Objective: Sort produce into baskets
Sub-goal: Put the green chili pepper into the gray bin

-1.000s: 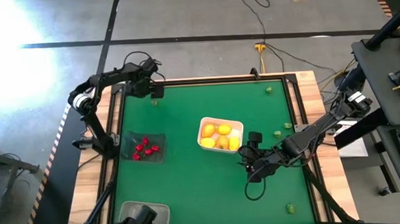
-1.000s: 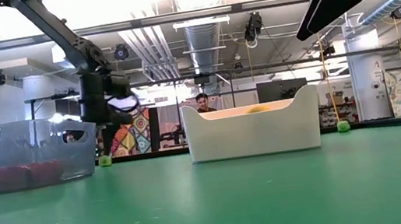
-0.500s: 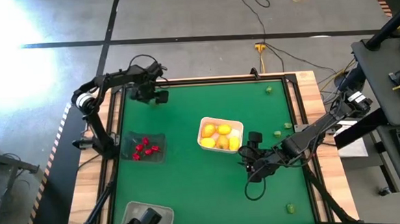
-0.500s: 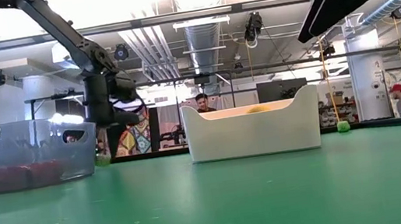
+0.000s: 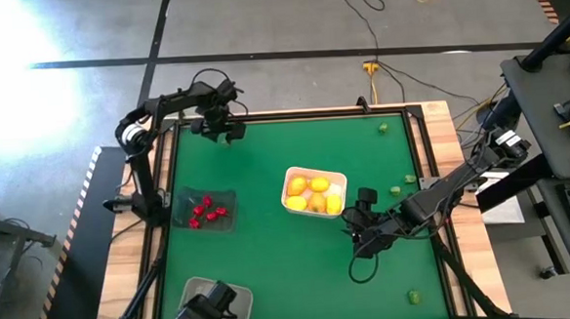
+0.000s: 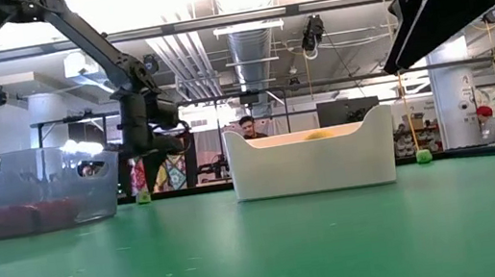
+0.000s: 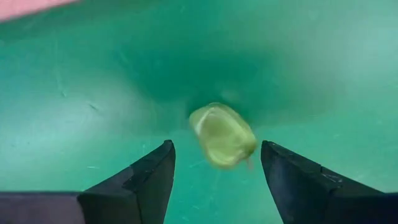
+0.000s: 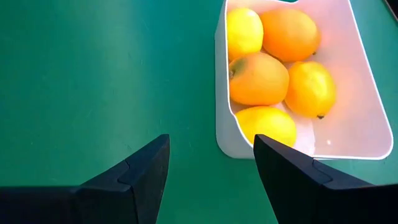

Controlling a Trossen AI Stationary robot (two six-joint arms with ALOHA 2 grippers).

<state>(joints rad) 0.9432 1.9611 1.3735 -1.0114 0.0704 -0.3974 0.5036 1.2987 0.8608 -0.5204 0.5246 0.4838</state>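
Left end effector fingers apart, green piece between, ungrasped; off-centre closing could flick it away.

— See that? The left claw has slid along the far edge of the table, away from its corner.

— Yeah, and that small green piece now sits between its spread fingers, not gripped.

— In the low view the piece was under the arm before; now it's still under it.

— And something dark by the clear basket up front has shifted right.
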